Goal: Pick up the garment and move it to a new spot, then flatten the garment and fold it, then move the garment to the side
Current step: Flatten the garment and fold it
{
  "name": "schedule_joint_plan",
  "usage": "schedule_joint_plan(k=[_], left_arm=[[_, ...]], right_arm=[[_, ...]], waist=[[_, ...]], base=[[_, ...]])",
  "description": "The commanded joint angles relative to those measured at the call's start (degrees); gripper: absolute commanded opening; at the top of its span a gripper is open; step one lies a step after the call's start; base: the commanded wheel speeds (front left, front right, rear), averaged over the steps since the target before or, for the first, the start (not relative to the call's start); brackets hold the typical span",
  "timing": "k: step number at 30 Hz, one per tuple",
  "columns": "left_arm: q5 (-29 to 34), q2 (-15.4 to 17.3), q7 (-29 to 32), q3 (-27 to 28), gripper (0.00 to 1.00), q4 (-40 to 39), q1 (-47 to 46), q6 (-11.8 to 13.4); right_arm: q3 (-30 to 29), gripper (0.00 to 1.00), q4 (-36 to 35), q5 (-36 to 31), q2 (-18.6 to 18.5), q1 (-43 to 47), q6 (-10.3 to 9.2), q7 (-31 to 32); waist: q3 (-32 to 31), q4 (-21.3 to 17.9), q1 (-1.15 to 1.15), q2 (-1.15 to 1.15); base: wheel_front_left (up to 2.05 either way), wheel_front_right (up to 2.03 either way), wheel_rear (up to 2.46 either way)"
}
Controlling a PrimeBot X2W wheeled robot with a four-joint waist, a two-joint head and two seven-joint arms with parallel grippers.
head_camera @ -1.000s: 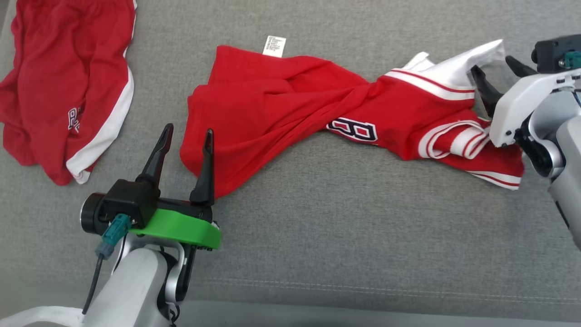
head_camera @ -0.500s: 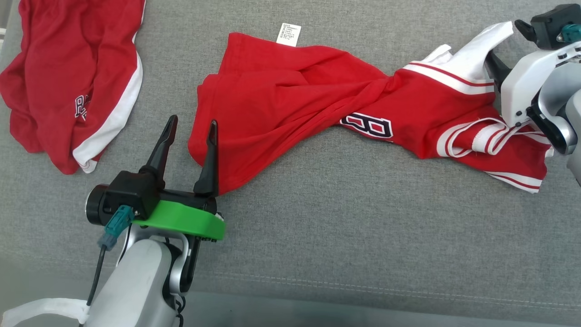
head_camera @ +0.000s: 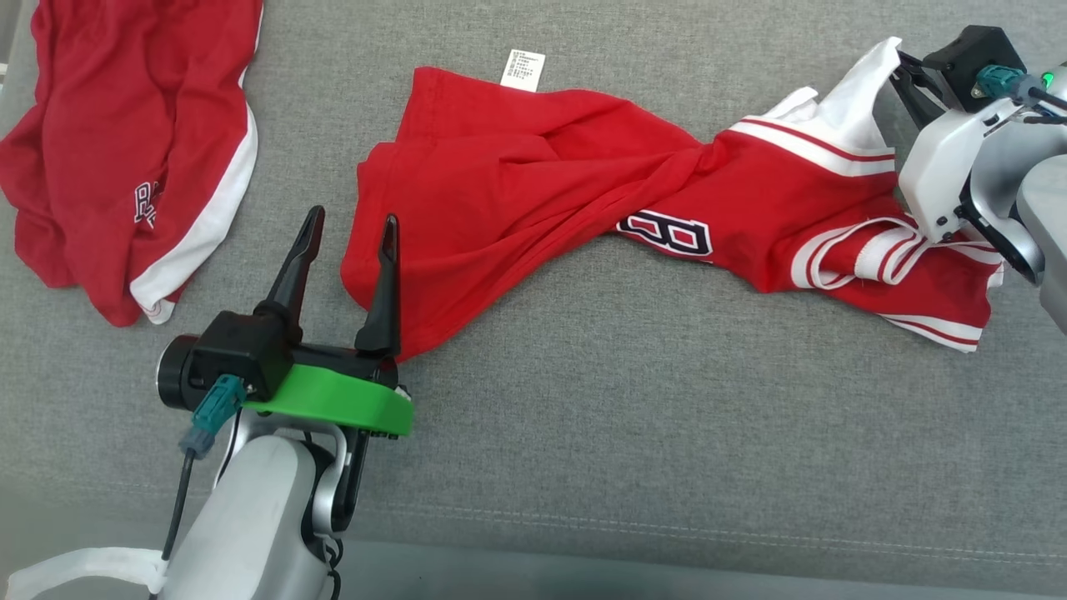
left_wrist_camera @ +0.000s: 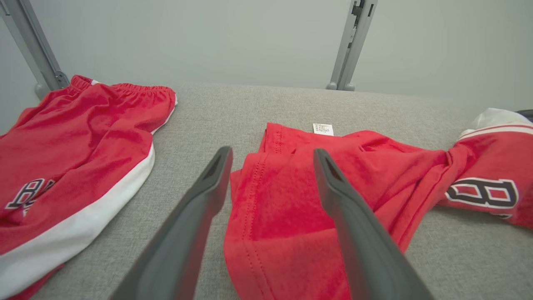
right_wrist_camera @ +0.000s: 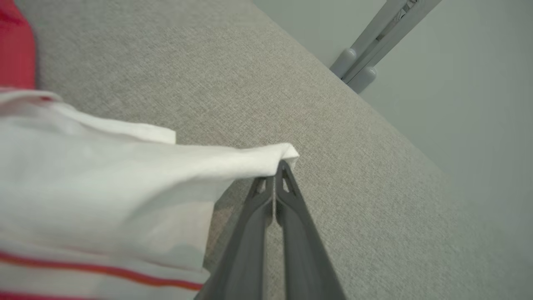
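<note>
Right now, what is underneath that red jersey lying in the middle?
The grey fabric surface shows all around the red jersey, so it lies on that. Whatever else its bunched folds cover cannot be seen.

You see a red garment (head_camera: 500, 192) with a white sleeve, red-and-white striped trim and dark-outlined letters. The shorts (head_camera: 125, 125) are red with a white band. The surface (head_camera: 625, 400) is grey.

The head camera is looking steeply down on the grey surface (head_camera: 583, 400); both wrist cameras are skimming low along it, sharing the red shirt (head_camera: 533, 192).
</note>
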Motion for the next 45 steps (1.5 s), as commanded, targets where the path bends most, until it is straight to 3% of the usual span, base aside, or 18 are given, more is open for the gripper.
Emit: schedule_joint_plan(k=[1,13,17,23,30,39,45], left_arm=[[0.47,-0.31,-0.04,0.34,1.00,0.06,0.54,-0.25],[2.18,-0.28,-0.04,2.17,1.00,0.29,2.38,-0.32],[1.98,0.38,-0.04,2.81,1.00,0.32,3.40,0.19],[0.96,1.61,0.31,3.70,1.00,-0.39,5.29,0.99],[0.69,2.60,1.15,3.99,1.00,-1.17,6.36,1.40],[0.05,2.99,1.86,3.83,1.00,-1.76,7.82,1.95],[-0.54,3.21,2.13,4.06,1.00,-2.03,8.42,2.37]], right_arm=[[0.39,0.00,0.38,0.75,-0.25,0.25,-0.07,-0.89],[-6.03,0.00,-1.80,-3.40,0.30,4.75,-0.06,-12.83],[-6.89,0.00,-9.29,-6.98,0.64,10.73,-0.07,-14.02],[-7.99,0.00,-23.76,-9.54,-2.00,25.91,-0.07,-13.04],[-11.12,0.00,-31.59,-8.48,-4.20,38.21,-0.07,-9.14],[-16.78,0.00,-29.37,-6.03,-4.31,46.96,-0.07,-8.73],[-26.07,0.00,-21.25,-7.99,1.60,45.29,-0.07,-11.58]], waist=[[-0.36,-0.35,0.00,0.00],[-3.52,-3.17,0.00,0.00],[-5.00,-4.62,0.00,0.00],[-6.77,-6.97,0.00,0.00],[-7.91,-8.49,0.00,0.00],[-9.70,-9.79,0.00,0.00],[-10.35,-10.09,0.00,0.00]], base=[[0.00,0.00,0.00],[0.00,0.00,0.00],[0.00,0.00,0.00],[0.00,0.00,0.00],[0.00,0.00,0.00],[0.00,0.00,0.00],[0.00,0.00,0.00]])
